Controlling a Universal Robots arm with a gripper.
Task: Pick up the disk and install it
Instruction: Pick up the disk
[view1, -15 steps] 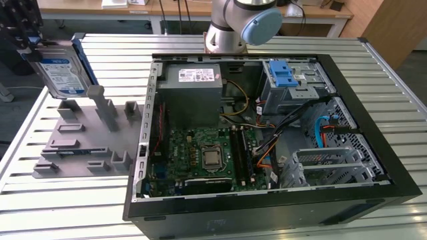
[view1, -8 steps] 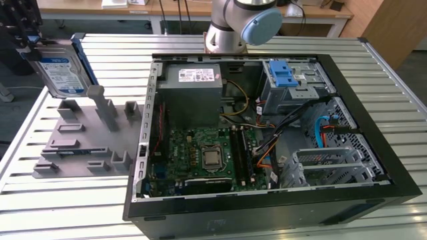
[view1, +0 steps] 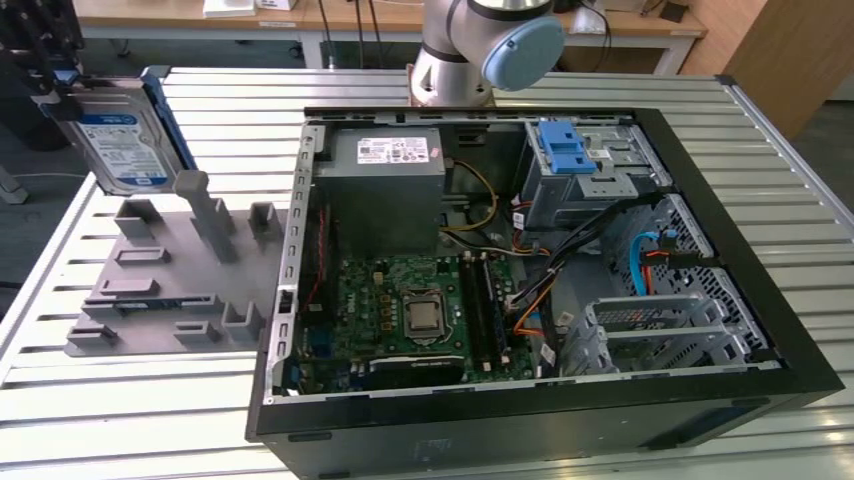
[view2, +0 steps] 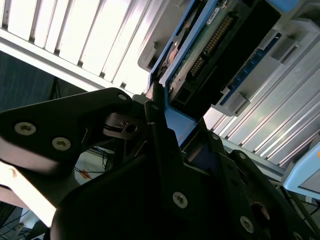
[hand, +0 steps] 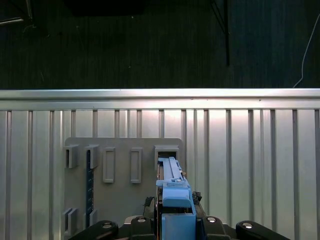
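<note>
Blue plastic frames the disk (view1: 123, 140), which stands upright over the grey holder plate (view1: 160, 290), at the plate's end farthest from the exterior camera. The gripper (view1: 63, 88) is closed on the disk's upper edge. The open computer case (view1: 747, 300) lies just beside the plate.

Silver metal disk (view1: 123, 145), blue plastic frame (hand: 177, 222); ribbed metal table (view1: 134, 400)

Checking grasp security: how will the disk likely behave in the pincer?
The disk looks rigid, a metal slab; probably heavy for its size. Held by one edge in the pincer, it may pivot; its blue frame looks smooth, possibly slippery.
</note>
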